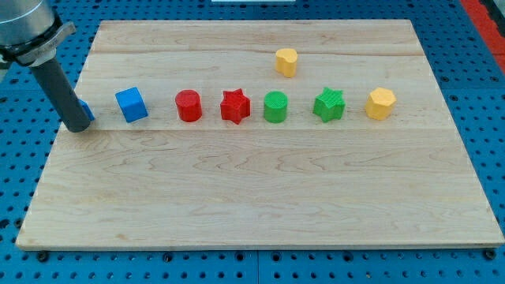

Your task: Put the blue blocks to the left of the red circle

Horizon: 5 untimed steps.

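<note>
The red circle (188,106) stands in a row of blocks across the wooden board (260,197). A blue cube (132,104) sits to its left. A second blue block (87,112) lies further left near the board's left edge, mostly hidden behind my rod, so its shape cannot be made out. My tip (78,125) rests on the board right against that hidden blue block, on its left side.
To the right of the red circle stand a red star (235,106), a green circle (275,107), a green star (329,104) and a yellow hexagon (380,103). A yellow block (286,61) sits nearer the view's top.
</note>
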Available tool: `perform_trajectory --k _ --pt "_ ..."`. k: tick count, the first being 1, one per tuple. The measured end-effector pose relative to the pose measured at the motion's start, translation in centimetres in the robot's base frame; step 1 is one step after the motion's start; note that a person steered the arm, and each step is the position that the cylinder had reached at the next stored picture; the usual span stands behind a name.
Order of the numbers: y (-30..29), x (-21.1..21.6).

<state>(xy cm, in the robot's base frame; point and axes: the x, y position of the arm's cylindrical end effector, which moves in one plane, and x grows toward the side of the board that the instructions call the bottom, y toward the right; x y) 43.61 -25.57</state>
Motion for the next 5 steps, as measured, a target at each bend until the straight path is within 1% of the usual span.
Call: perform_trajectory --k 2,4,5 --pt "1.9 -0.7" --pt "1.9 -0.9" --pt "6.6 1.3"
